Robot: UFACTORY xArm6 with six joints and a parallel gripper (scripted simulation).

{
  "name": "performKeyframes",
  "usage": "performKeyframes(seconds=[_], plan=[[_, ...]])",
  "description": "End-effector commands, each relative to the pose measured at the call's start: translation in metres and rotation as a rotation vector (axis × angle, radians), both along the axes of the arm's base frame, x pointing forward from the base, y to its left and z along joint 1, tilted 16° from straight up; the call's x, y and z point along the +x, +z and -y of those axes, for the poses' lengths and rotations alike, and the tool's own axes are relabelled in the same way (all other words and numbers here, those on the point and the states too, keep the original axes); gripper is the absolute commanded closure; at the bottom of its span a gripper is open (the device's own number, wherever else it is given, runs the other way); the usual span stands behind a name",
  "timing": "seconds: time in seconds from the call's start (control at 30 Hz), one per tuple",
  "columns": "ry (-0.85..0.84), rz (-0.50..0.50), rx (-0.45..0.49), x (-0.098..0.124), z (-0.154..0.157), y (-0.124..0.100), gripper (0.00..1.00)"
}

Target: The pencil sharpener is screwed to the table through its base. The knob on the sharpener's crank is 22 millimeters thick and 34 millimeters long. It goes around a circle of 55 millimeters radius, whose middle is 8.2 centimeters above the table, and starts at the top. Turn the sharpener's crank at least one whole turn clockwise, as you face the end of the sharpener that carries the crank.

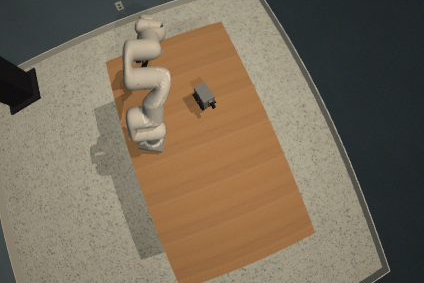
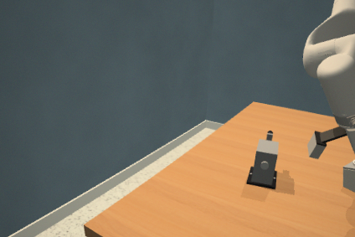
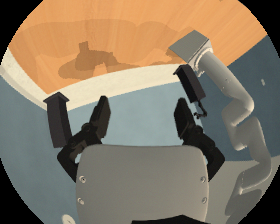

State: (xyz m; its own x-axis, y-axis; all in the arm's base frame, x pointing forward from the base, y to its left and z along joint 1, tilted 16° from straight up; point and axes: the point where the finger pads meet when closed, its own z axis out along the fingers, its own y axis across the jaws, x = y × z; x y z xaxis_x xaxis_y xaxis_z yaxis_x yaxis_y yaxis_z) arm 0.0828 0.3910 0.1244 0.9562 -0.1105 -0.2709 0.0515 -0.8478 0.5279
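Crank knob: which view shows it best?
Exterior. The crank knob stands dark above the sharpener, at the top. The top view gives only a small dark speck beside the body. The wrist view misses it.

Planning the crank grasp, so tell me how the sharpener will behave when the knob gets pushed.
The sharpener likely won't slide or tip: its boxy body sits on a dark base flat on the table. The small knob at the top looks rounded, so it may slip unless gripped squarely. The gripper is open, well clear.
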Motion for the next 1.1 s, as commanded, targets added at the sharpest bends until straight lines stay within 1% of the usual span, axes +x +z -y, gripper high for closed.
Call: performKeyframes(seconds=[0.0, 0.6, 0.67, 0.73, 0.8, 1.03, 1.07], plan=[[0.001, 0.001, 0.004, 0.000, -0.001, 0.001, 0.00], [-0.005, 0.004, 0.006, 0.002, -0.001, 0.002, 0.00], [-0.039, 0.024, 0.019, 0.015, 0.003, 0.005, 0.00], [-0.111, 0.067, 0.046, 0.042, 0.013, 0.011, 0.00], [-0.142, 0.086, 0.057, 0.053, 0.018, 0.014, 0.00], [-0.298, 0.181, 0.108, 0.107, 0.046, 0.028, 0.00], [-0.298, 0.181, 0.108, 0.107, 0.046, 0.028, 0.00]])
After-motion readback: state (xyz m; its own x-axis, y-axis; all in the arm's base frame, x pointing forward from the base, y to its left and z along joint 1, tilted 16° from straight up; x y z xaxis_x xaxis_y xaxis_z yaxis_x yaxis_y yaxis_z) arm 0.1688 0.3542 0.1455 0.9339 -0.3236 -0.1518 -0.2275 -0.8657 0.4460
